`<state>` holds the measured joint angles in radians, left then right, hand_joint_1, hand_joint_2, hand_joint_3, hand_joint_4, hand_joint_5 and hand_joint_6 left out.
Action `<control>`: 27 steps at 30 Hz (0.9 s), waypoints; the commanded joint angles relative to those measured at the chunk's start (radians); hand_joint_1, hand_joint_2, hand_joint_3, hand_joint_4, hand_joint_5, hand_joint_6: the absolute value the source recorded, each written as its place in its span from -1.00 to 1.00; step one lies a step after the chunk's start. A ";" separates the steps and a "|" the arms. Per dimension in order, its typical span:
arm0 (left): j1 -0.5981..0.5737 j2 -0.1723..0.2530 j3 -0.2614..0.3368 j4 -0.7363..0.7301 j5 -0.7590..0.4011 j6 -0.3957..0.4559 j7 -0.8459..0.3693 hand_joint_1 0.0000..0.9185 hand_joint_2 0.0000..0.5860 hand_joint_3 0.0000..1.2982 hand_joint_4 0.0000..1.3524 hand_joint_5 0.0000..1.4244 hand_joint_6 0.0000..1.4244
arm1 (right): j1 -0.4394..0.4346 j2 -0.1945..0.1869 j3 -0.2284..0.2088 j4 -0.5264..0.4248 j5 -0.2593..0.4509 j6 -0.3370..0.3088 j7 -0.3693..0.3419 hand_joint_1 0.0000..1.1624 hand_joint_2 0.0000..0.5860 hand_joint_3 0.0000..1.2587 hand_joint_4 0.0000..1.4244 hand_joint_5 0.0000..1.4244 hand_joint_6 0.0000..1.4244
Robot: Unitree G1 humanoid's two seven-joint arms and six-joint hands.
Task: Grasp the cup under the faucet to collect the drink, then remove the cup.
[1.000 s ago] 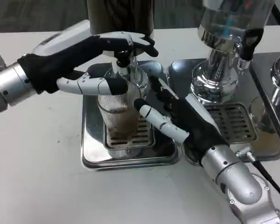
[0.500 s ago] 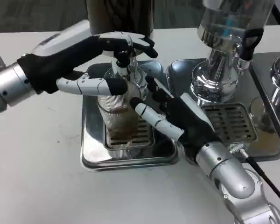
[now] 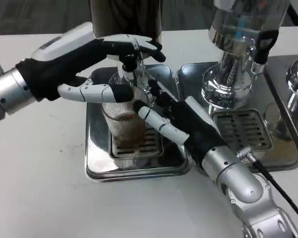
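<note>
Cup, clear ribbed plastic [image 3: 123, 130], stands upright on the slotted grate of the left steel drip tray [image 3: 97, 166], directly under the black faucet [image 3: 129, 63] of the dark dispenser; brown drink sits in its lower part, well short of full as far as we can judge.

Changes over the last second: our right hand [image 3: 181, 119] has crept in from the lower right toward the cup; its white-and-black fingers [image 3: 158, 122] now reach the cup's right wall, spread and slightly curled, touching or just shy of it; we can't tell which; no clamp yet. Our left hand [image 3: 102, 64] hasn't shifted; upper fingers draped over the faucet lever, lower one lying across the cup's rim on the left side, resting rather than gripping as far as we can see.

Read: fill presumably ongoing, right hand setting up the grasp; next we need those fingers wrapped round the wall before pulling the cup clear across the tabletop [image 3: 35, 188]. Risk: thin cup, a squeeze could tip it.
</note>
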<state>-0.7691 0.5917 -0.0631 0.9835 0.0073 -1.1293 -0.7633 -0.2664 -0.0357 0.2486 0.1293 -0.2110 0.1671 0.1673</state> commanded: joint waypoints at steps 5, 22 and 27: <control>0.024 0.019 -0.009 -0.005 0.010 -0.002 -0.003 -1.00 -0.65 -0.50 -0.73 -0.81 -0.74 | -0.034 0.011 -0.010 0.043 0.012 -0.035 -0.016 -0.57 -0.22 -1.00 -1.00 -1.00 -1.00; 0.035 0.032 -0.008 -0.018 0.004 0.001 0.003 -1.00 -0.65 -0.49 -0.72 -0.81 -0.74 | -0.067 0.022 -0.019 0.091 0.026 -0.050 -0.014 -0.54 -0.22 -1.00 -1.00 -1.00 -1.00; 0.038 0.033 -0.004 -0.022 -0.005 0.005 0.001 -1.00 -0.65 -0.49 -0.72 -0.81 -0.74 | -0.075 0.025 -0.022 0.106 0.029 -0.058 -0.013 -0.54 -0.21 -1.00 -1.00 -1.00 -1.00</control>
<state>-0.7540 0.6098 -0.0627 0.9675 0.0020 -1.1281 -0.7515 -0.3256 -0.0131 0.2342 0.2263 -0.1904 0.1297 0.1601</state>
